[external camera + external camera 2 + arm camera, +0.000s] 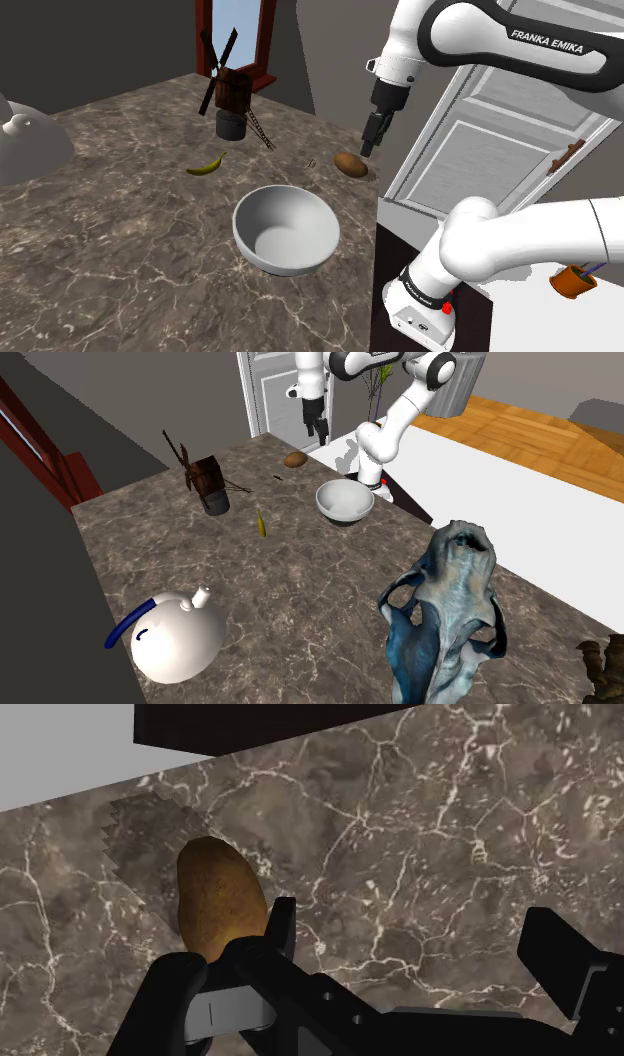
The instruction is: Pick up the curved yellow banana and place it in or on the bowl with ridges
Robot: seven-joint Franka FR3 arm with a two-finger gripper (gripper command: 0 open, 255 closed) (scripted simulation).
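Nearest in the shoulder view is the pale bowl (285,232) on the marbled table (120,250); can't make out any ridges on it tbh. Just past it the yellow banana (205,166) lies flat, untouched. Farther back the claw (370,140) hangs over a brown potato-looking lump (350,164), fingers apart, nothing in them. So I'd call this the reach step: it needs to swing across to the banana, then drop.
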